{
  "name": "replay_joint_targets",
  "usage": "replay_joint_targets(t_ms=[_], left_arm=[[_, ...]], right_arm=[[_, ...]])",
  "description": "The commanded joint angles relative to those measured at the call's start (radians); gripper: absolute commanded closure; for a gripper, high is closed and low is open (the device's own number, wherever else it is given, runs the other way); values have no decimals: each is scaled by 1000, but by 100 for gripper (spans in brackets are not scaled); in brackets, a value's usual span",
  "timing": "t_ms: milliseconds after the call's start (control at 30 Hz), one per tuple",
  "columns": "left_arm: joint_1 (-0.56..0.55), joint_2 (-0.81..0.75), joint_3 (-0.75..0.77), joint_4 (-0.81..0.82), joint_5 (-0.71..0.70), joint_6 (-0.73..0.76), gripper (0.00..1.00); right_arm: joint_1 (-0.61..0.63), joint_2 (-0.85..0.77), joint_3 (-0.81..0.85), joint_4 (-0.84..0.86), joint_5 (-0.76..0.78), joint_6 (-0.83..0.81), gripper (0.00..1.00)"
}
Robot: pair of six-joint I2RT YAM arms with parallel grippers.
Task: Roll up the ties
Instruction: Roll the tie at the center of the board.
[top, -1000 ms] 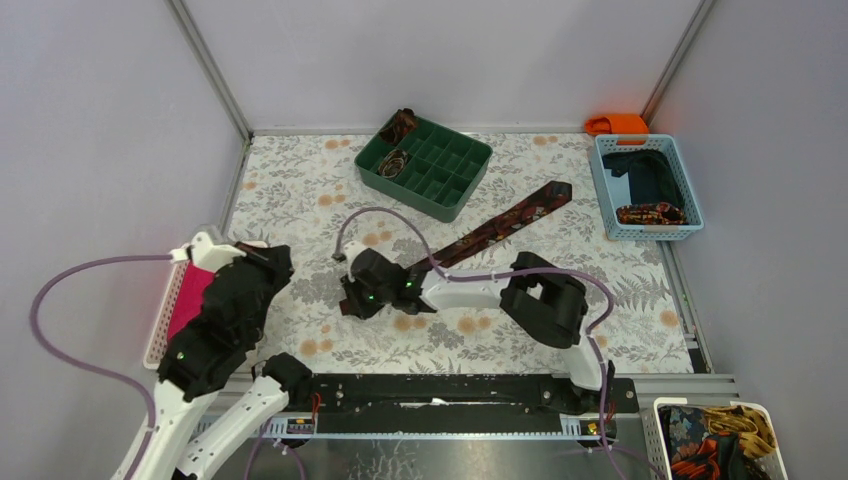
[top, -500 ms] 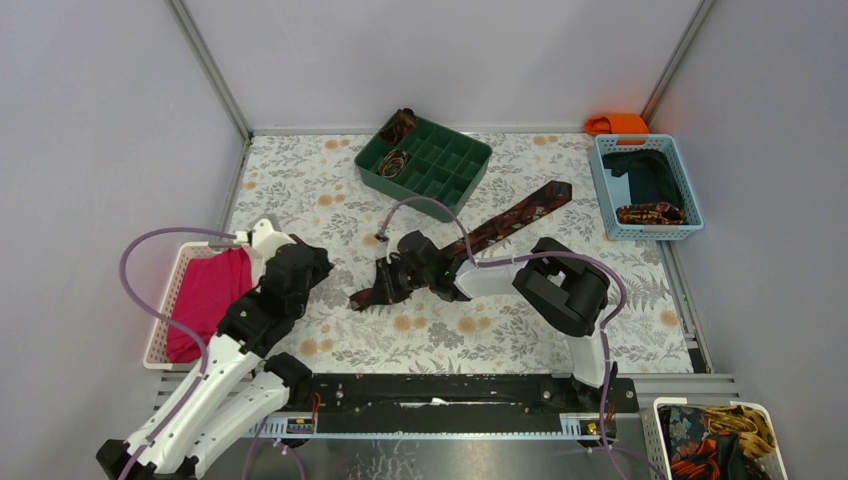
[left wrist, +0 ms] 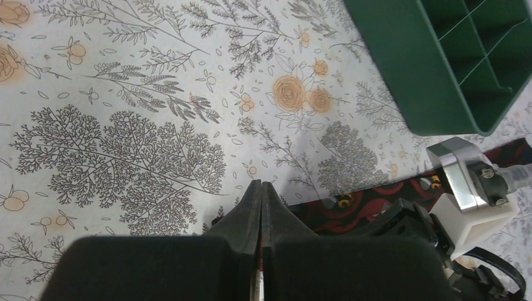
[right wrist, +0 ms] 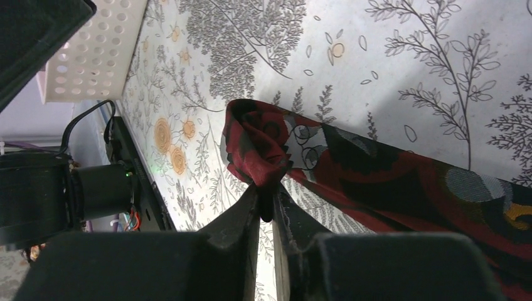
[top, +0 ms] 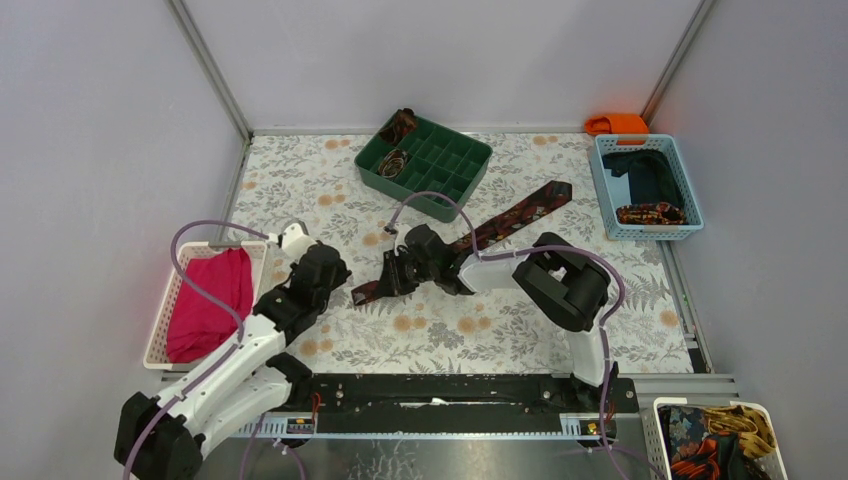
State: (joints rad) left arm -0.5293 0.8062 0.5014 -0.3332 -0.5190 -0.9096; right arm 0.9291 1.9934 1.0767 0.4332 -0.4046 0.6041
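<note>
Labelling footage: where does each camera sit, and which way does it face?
Top external: above, behind the arms, looking down at the table; both show.
Left wrist: on left arm, facing table and green tray; shut left tool shows.
Right wrist: on right arm, facing the tie; right tool pinches it.
All share the tie.

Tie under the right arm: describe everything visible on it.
The tie is a long, narrow strip of dark maroon fabric with red and orange patterning. It lies diagonally on the floral table cover, with its broader end pointing far-right. It is mostly flat and not yet coiled. Its near end is folded into a small bunch, which the right gripper pinches shut. Nothing else visibly touches it.
</note>
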Motion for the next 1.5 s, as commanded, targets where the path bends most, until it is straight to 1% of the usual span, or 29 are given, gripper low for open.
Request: replay_joint_targets(t_ms=[0,67,167,233,367,500,533,600,633,667,767,800,900,1000,1100,1200,1300,1367,1467], left_arm=[[5,28,-52,125,-15,-1,100],[6,48,-71,148,-14,-4,100],[6,82,-89,182,-13,-1,100],[6,106,-96,207,-12,4,100],[16,164,-101,247,7,9,100],[41,203,-97,280,58,21,100],[57,208,-90,278,70,27,100],[91,223,-73,278,105,44,100],[114,235,-62,277,128,55,100],[139,250,-50,271,153,60,100],[202,295,-20,267,226,75,100],[220,310,-15,276,249,85,100],[273,371,14,296,315,113,100],[316,440,61,299,391,149,100],[329,519,100,323,461,171,100],[330,595,108,369,547,177,100],[331,649,76,411,606,171,100],[333,663,48,453,650,157,100],[333,652,22,456,655,151,100]], right_arm=[[-12,33,50,-59,34,1,81],[-14,43,68,-93,52,-11,77],[-14,56,99,-156,88,-31,75],[-13,60,109,-175,98,-34,70],[-14,68,141,-221,98,-46,69],[-14,67,167,-253,113,-62,68],[-14,59,170,-256,107,-64,67],[-14,40,163,-247,100,-63,59],[-13,29,156,-237,100,-61,58],[-14,17,154,-236,103,-59,55],[-13,-8,158,-250,105,-68,54],[-13,-14,159,-257,107,-72,51],[-14,-37,155,-292,141,-91,51],[-14,-93,118,-302,182,-110,51],[-7,-150,80,-295,196,-111,55],[36,-182,46,-288,215,-115,67],[116,-165,45,-306,254,-135,90],[159,-134,52,-303,285,-146,100],[187,-83,69,-285,287,-142,100]])
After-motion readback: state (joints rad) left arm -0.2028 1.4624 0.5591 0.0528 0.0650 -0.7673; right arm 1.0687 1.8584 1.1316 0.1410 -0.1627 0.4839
